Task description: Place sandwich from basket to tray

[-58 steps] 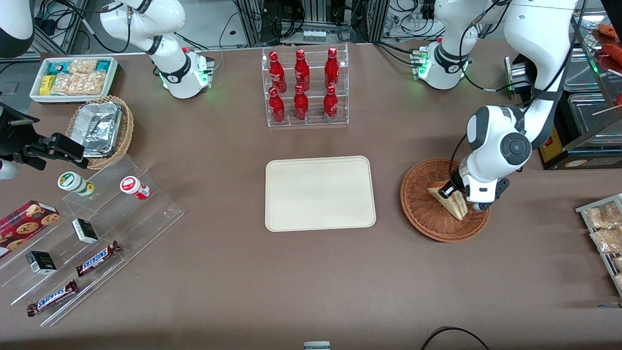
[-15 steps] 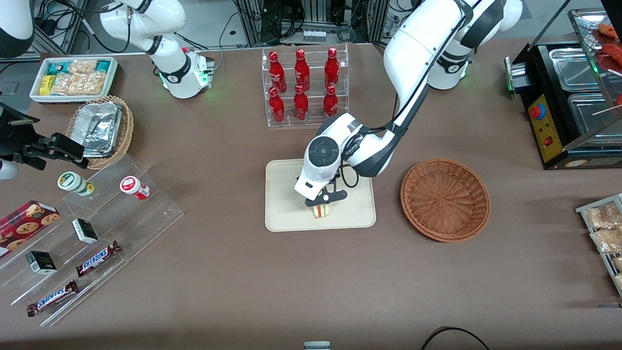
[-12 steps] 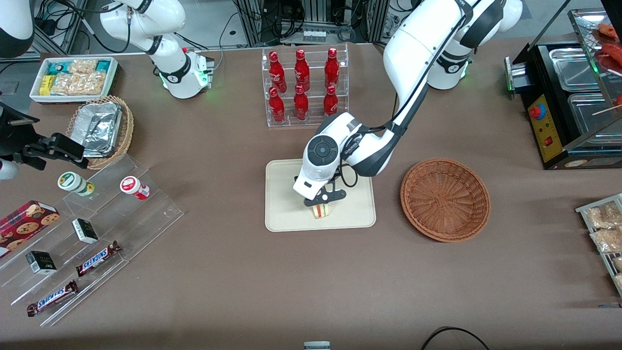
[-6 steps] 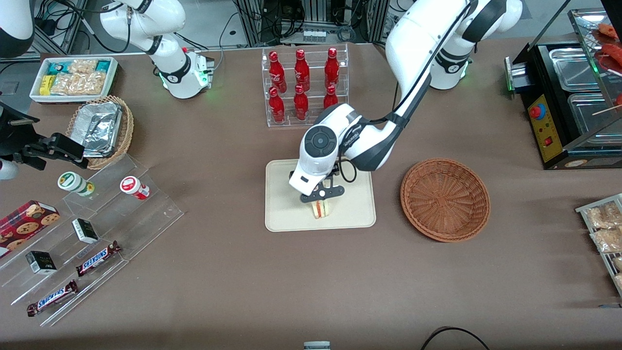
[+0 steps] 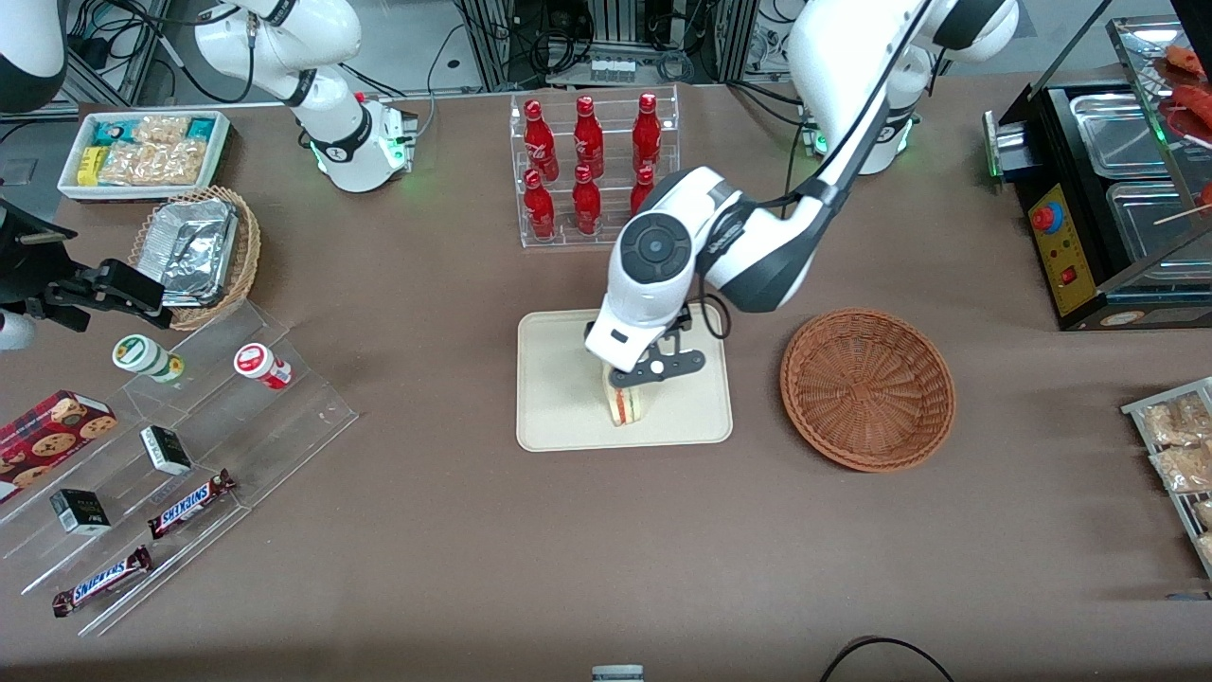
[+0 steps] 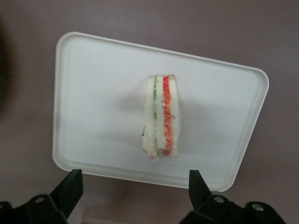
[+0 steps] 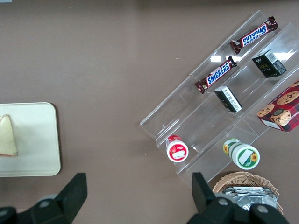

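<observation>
The sandwich (image 5: 624,407), a wedge of pale bread with red and green filling, stands on the cream tray (image 5: 559,379), near the tray's middle. It also shows in the left wrist view (image 6: 161,116) on the tray (image 6: 93,93), and in the right wrist view (image 7: 7,136). The left arm's gripper (image 5: 651,370) is open and empty, raised above the sandwich; its fingers (image 6: 70,186) are spread wide, apart from it. The reddish-brown basket (image 5: 866,388) stands empty beside the tray, toward the working arm's end.
A clear rack of red bottles (image 5: 592,170) stands farther from the camera than the tray. A stepped acrylic stand (image 5: 189,445) with snacks, a tan basket of foil trays (image 5: 194,251) and a white snack bin (image 5: 142,152) lie toward the parked arm's end. A food warmer (image 5: 1108,199) is at the working arm's end.
The gripper carried the sandwich from the basket to the tray, let go of it, and has risen up and away; the sandwich stays on the tray.
</observation>
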Robot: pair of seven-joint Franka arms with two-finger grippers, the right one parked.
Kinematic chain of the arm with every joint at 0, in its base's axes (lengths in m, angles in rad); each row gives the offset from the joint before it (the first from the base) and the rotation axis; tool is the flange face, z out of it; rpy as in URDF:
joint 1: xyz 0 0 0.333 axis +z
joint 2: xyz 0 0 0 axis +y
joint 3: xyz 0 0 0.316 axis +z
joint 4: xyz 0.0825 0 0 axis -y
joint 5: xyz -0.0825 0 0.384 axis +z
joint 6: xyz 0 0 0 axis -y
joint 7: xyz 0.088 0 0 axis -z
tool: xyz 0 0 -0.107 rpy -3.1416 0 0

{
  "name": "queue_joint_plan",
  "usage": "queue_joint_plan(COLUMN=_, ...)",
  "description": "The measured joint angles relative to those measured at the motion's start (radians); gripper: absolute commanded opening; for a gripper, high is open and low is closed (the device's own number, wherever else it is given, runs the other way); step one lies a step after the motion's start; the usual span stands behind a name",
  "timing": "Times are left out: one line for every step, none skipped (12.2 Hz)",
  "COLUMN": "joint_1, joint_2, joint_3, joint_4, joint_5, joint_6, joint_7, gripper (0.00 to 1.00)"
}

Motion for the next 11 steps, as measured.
queue_joint_plan(joint_1=0.019, joint_2=-0.023, joint_3=0.001, joint_4=0.000, joint_5=0.000, joint_6=-0.035, joint_7=0.029, gripper=1.00)
queue_joint_plan(joint_1=0.038, joint_2=-0.044, joint_3=0.002, joint_4=0.000, joint_5=0.001, joint_6=-0.073, joint_7=0.069, gripper=1.00)
queue_joint_plan(joint_1=0.059, joint_2=-0.063, joint_3=0.004, joint_4=0.000, joint_5=0.001, joint_6=-0.113, joint_7=0.113, gripper=1.00)
queue_joint_plan(joint_1=0.084, joint_2=-0.079, joint_3=0.006, joint_4=0.000, joint_5=0.002, joint_6=-0.154, joint_7=0.157, gripper=1.00)
queue_joint_plan(joint_1=0.113, joint_2=-0.092, joint_3=0.008, joint_4=-0.001, joint_5=0.008, joint_6=-0.192, joint_7=0.203, gripper=1.00)
queue_joint_plan(joint_1=0.140, joint_2=-0.103, joint_3=0.009, joint_4=-0.001, joint_5=0.022, joint_6=-0.227, joint_7=0.242, gripper=1.00)
queue_joint_plan(joint_1=0.165, joint_2=-0.114, joint_3=0.010, joint_4=-0.001, joint_5=0.035, joint_6=-0.259, joint_7=0.264, gripper=1.00)
queue_joint_plan(joint_1=0.190, joint_2=-0.124, joint_3=0.010, joint_4=-0.002, joint_5=0.042, joint_6=-0.280, joint_7=0.278, gripper=1.00)
queue_joint_plan(joint_1=0.211, joint_2=-0.133, joint_3=0.011, joint_4=-0.004, joint_5=0.045, joint_6=-0.297, joint_7=0.299, gripper=1.00)
queue_joint_plan(joint_1=0.225, joint_2=-0.140, joint_3=0.011, joint_4=-0.010, joint_5=0.054, joint_6=-0.314, joint_7=0.333, gripper=1.00)
queue_joint_plan(joint_1=0.244, joint_2=-0.150, joint_3=0.012, joint_4=-0.023, joint_5=0.066, joint_6=-0.324, joint_7=0.379, gripper=1.00)
